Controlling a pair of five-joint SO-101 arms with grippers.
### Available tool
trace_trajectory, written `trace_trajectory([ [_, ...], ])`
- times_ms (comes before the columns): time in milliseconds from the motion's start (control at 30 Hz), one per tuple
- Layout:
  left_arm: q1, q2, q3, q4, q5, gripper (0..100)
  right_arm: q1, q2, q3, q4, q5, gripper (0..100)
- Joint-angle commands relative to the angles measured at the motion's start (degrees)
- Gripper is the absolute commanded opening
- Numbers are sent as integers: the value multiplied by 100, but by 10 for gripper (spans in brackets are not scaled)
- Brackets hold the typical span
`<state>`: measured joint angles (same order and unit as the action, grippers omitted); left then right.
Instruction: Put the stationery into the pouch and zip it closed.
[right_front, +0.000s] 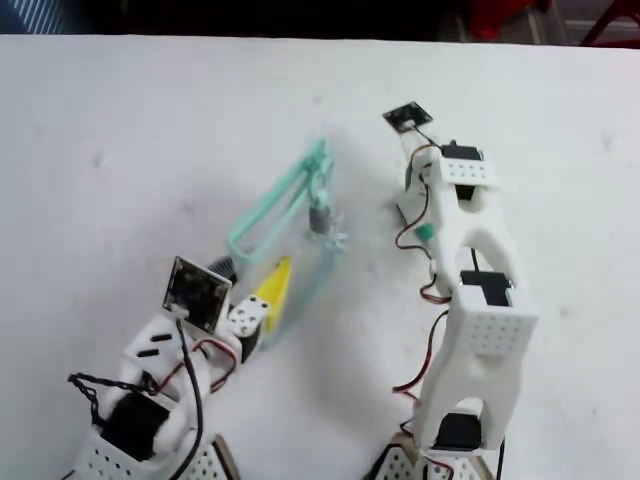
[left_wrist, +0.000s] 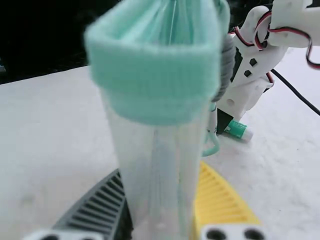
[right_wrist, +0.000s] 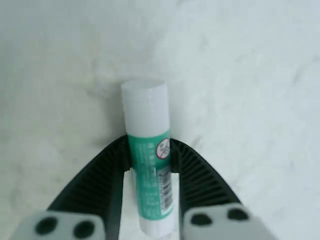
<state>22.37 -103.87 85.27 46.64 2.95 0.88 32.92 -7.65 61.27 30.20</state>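
The pouch (right_front: 285, 215) is clear plastic with mint-green trim and a grey zipper pull (right_front: 320, 218). It lies left of the table's centre. My left gripper (right_front: 262, 300) is shut on its near end. In the left wrist view the pouch (left_wrist: 155, 75) stands between the grey and yellow fingers (left_wrist: 220, 200) of the left gripper (left_wrist: 160, 205). A green and white glue stick (right_wrist: 146, 120) sits clamped in my right gripper (right_wrist: 150, 165). That right gripper (right_front: 418, 225) points down just right of the pouch, and the glue stick (right_front: 425, 233) (left_wrist: 239, 130) is low over the table.
The white table (right_front: 120, 150) stretches wide to the left and behind the pouch. Its far edge (right_front: 200, 37) runs along a dark background. Red and black cables (right_front: 415, 230) hang along the right arm.
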Motion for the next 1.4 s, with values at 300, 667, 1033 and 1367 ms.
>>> trace_trajectory([
  [300, -31, -66, -167, -132, -62, 132, 180, -1191, 1609, -1402, -35, 17],
  [667, -22, -66, -167, -132, -62, 132, 145, -2440, 3490, -3125, -44, 17],
  [1033, -31, -66, -167, -132, -62, 132, 145, -2440, 3490, -3143, -53, 17],
  [1367, -31, -66, -167, -132, -62, 132, 145, -2440, 3490, -3152, -53, 17],
])
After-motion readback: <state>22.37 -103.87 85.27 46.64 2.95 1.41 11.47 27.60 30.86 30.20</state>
